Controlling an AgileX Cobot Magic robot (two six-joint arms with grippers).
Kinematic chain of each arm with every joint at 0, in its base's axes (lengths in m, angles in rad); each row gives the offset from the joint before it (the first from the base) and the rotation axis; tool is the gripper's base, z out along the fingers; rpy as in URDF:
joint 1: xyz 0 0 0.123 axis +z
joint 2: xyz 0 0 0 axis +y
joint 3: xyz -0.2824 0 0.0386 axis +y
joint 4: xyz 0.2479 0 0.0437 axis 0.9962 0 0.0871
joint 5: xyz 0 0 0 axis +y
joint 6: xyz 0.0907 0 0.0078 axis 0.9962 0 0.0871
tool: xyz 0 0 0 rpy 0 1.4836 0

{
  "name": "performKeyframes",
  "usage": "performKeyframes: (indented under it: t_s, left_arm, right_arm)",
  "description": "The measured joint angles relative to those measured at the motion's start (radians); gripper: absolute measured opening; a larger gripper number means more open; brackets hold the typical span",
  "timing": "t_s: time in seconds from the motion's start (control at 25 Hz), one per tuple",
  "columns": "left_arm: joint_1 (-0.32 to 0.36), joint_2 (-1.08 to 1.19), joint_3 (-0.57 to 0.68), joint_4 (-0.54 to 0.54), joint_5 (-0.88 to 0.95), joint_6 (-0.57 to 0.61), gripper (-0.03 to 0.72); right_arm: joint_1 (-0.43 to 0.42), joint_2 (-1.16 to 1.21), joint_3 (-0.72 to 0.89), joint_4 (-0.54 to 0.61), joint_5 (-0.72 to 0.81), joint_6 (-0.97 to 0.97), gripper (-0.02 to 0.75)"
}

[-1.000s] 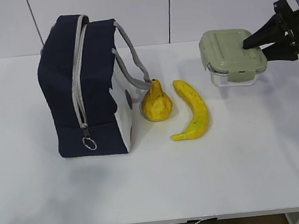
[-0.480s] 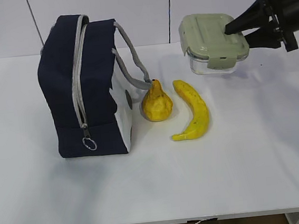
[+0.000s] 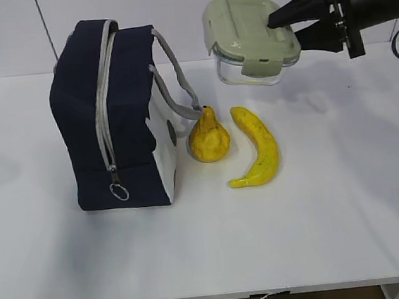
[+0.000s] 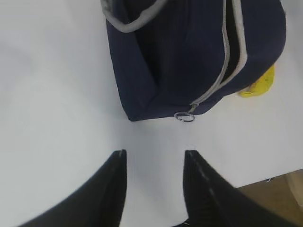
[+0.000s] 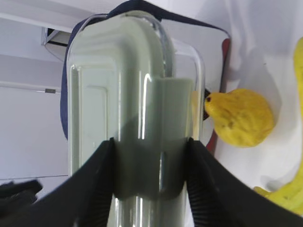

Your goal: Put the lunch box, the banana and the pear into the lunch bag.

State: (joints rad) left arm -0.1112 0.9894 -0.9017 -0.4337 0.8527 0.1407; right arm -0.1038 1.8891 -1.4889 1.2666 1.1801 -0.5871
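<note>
My right gripper (image 3: 281,27) is shut on the lunch box (image 3: 249,39), clear with a sage-green lid, and holds it in the air right of the bag's top; the box fills the right wrist view (image 5: 132,109). The navy lunch bag (image 3: 111,115) stands at the left, its grey zipper (image 3: 102,109) partly parted along the top. The pear (image 3: 208,136) sits by the bag's white end, the banana (image 3: 257,147) just right of it. My left gripper (image 4: 154,156) is open and empty over bare table, near the bag's ring pull (image 4: 183,116).
Grey webbing handles (image 3: 174,74) droop from the bag toward the pear. The white table (image 3: 265,242) runs to a front edge near the bottom of the exterior view. A wall stands behind the table.
My right gripper has carried the lunch box up and to the left, from the right side of the table toward the bag's top. The bag, pear and banana have not moved.
</note>
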Motion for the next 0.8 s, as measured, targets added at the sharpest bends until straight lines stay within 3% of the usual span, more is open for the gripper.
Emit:
performKeyframes:
  t_s: [0.2,0.48,0.8]
  left_arm:
    - [-0.001,0.201,-0.136,-0.039,-0.002,0.068,0.352]
    - [-0.001,0.417,-0.313,-0.197,-0.002,0.217,0.358]
    - [-0.001,0.625,-0.438,-0.277,0.002,0.322,0.358]
  right_arm:
    - [0.052,0.000,0.001,0.082,0.000,-0.001,0.342]
    - [0.126,0.000,0.001,0.154,0.000,-0.025,0.342]
    - [0.146,0.000,0.001,0.213,0.000,-0.046,0.342]
